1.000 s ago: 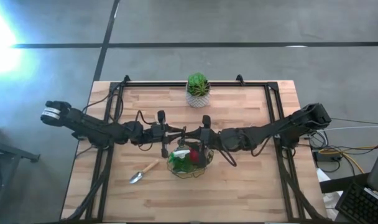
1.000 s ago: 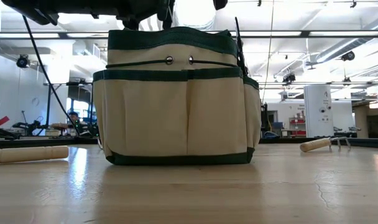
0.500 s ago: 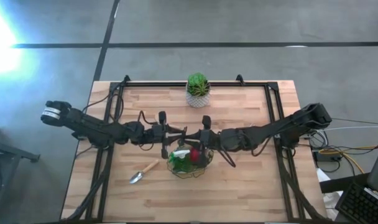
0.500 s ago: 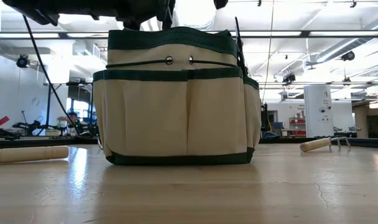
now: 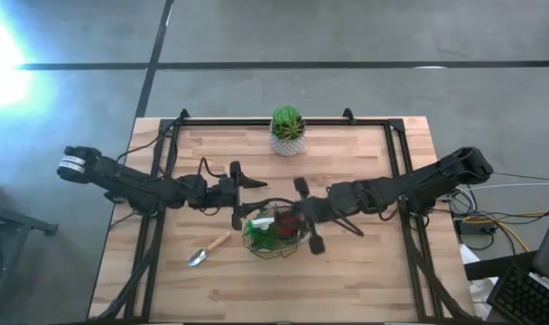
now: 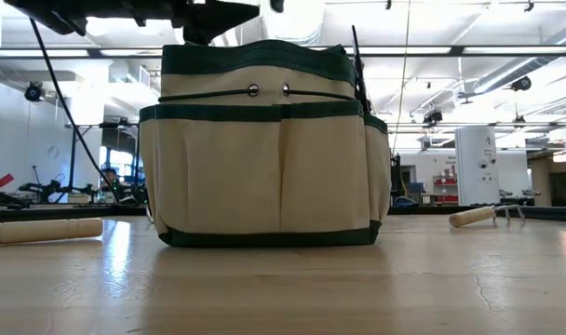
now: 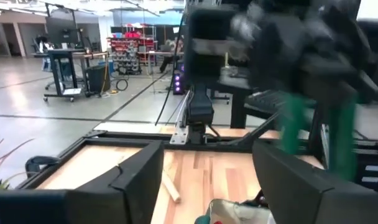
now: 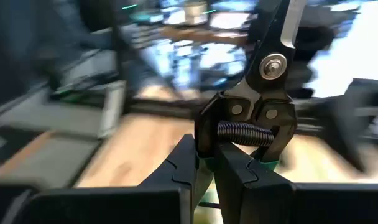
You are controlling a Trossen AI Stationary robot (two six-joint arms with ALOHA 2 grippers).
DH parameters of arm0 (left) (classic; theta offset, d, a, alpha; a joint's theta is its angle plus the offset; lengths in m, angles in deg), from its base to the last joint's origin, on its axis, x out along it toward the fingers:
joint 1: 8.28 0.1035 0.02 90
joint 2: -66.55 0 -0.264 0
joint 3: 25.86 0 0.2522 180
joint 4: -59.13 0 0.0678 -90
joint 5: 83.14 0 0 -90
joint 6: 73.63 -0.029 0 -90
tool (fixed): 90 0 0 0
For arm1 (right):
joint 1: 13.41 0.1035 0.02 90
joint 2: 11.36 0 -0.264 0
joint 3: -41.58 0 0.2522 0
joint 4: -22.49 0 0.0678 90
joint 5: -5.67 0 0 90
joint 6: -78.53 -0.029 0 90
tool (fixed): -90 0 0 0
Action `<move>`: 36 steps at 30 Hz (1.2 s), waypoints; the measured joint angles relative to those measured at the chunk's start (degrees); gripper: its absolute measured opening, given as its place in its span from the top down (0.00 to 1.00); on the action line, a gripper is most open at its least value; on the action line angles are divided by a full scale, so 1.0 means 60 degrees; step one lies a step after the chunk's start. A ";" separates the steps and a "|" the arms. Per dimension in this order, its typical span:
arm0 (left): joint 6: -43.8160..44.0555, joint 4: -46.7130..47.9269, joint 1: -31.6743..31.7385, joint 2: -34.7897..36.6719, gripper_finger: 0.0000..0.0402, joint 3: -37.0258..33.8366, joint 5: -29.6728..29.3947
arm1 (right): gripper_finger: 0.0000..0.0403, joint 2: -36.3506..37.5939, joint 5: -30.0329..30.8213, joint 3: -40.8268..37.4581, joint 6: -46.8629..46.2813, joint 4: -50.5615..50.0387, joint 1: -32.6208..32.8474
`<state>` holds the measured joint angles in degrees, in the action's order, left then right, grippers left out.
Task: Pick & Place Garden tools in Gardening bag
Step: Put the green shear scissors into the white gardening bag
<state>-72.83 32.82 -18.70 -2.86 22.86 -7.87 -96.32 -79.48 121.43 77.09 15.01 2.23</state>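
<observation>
Potted plant (image 5: 287, 129) near table (image 5: 365, 271) far edge; possibly person (image 6: 109, 175) behind.

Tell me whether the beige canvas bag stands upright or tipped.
Upright: the beige canvas bag sits flat on its green-trimmed base, its rim level, on the wooden table.

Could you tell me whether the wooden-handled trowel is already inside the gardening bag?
No, the trowel lies on the table, apart from the gardening bag.

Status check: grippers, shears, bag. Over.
Right gripper shut on pruning shears, over the bag. Left gripper open beside the bag. Trowel on table. Nothing blocking.
</observation>
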 joint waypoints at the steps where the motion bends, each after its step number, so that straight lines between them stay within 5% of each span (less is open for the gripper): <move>1: 0.0011 -0.0034 0.0000 0.0026 0.37 0.0000 0.0069 | 0.94 0.0015 -0.0477 -0.0004 0.0039 -0.0098 0.0000; 9: 0.0371 -0.0064 -0.0007 0.0165 0.36 0.0057 0.1401 | 0.94 -0.0030 -0.1356 -0.0010 0.0318 -0.0399 -0.0010; 36: 0.0657 0.0034 -0.0022 -0.0903 0.36 0.0951 0.1426 | 0.95 -0.0067 -0.1334 -0.0018 0.0512 -0.0196 -0.0407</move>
<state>-68.89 33.02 -18.83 -8.28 28.57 0.68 -96.72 -87.49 121.32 80.16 13.83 -0.21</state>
